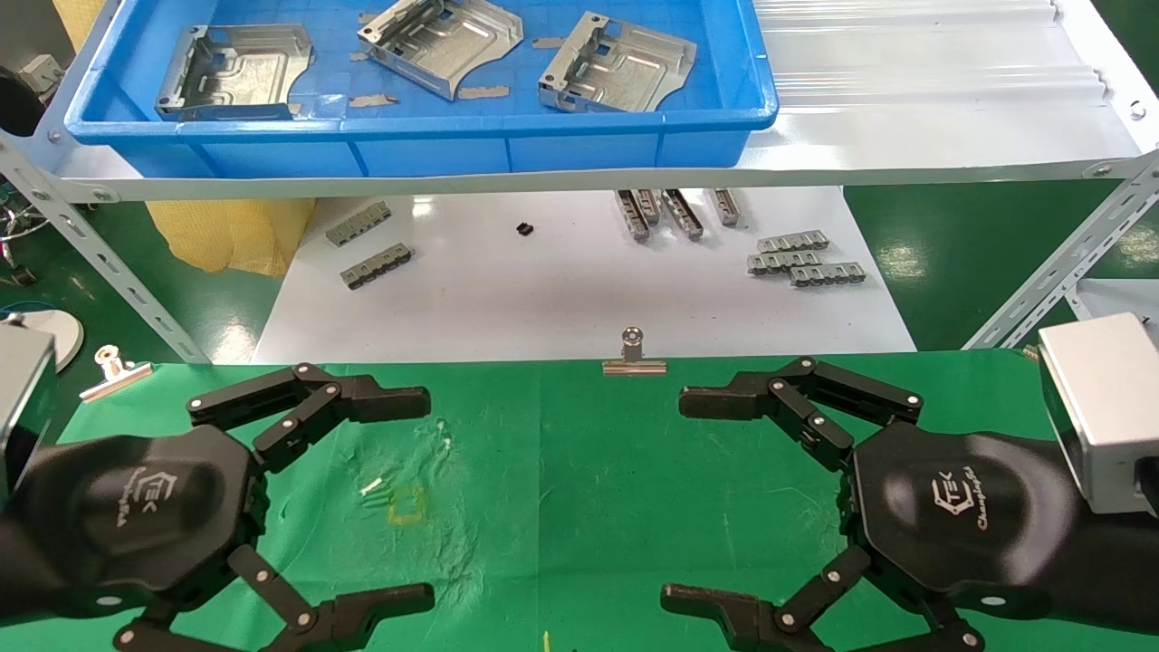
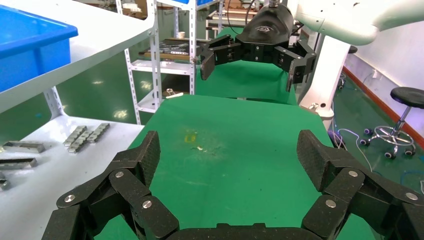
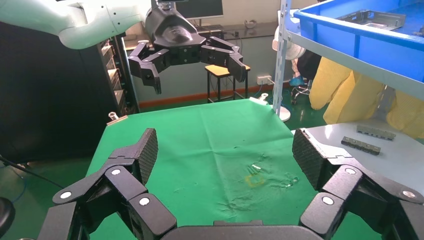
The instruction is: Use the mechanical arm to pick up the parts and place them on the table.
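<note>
Both arms are hovering low over the green cloth worktop point(image 1: 561, 471), facing each other across its middle. The left pincer point(image 1: 427, 500) is sitting on the left side of the head view with its black jointed fingers point(image 1: 312, 403) spread wide apart and nothing between them. The right pincer point(image 1: 681, 500) is mirroring it on the right side, its fingers point(image 1: 797, 394) equally splayed and gripping nothing. In the left wrist view, the left pincer point(image 2: 227, 155) is framing bare green cloth, with the right pincer point(image 2: 247, 67) visible farther off, also gaping. The right wrist view is showing the same from the other side: the right pincer point(image 3: 225, 150) close up and the left pincer point(image 3: 197, 67) beyond.

The 3 stamped sheet-metal parts are lying inside the blue plastic bin point(image 1: 416, 145) on the white shelf point(image 1: 905, 118) above and beyond the worktop: 1 part point(image 1: 235, 72) at the bin's left, 1 point(image 1: 439, 41) near its middle, 1 point(image 1: 616, 63) at its right, all well apart from both pincers.

Below the shelf, a white board point(image 1: 561, 290) is carrying small grey toothed strips point(image 1: 801, 258). A silver binder clip point(image 1: 634, 353) is pinching the cloth's far edge, midway between the pincers.
</note>
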Robot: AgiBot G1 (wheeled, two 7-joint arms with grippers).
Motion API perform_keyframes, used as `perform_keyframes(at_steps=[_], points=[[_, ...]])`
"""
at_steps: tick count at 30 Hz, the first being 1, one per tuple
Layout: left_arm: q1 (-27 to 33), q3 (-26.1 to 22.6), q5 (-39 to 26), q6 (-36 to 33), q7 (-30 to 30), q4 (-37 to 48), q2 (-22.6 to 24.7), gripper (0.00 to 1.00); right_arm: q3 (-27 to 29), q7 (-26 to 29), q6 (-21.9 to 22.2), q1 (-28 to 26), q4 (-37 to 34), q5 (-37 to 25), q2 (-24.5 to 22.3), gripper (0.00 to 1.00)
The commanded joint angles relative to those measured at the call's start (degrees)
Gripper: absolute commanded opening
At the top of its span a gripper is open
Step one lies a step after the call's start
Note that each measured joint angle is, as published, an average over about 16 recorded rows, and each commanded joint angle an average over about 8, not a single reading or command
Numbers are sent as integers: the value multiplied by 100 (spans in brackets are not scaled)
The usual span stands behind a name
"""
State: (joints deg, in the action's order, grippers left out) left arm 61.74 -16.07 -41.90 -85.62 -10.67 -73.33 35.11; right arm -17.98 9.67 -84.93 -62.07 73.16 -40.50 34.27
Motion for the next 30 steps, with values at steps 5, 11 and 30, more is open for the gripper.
perform_keyframes(at_steps=[5,11,30], points=[[0,0,0,0,0,0,0,100,0,0,0,0,0,0,0,0],[0,0,0,0,0,0,0,100,0,0,0,0,0,0,0,0],[0,0,0,0,0,0,0,100,0,0,0,0,0,0,0,0]])
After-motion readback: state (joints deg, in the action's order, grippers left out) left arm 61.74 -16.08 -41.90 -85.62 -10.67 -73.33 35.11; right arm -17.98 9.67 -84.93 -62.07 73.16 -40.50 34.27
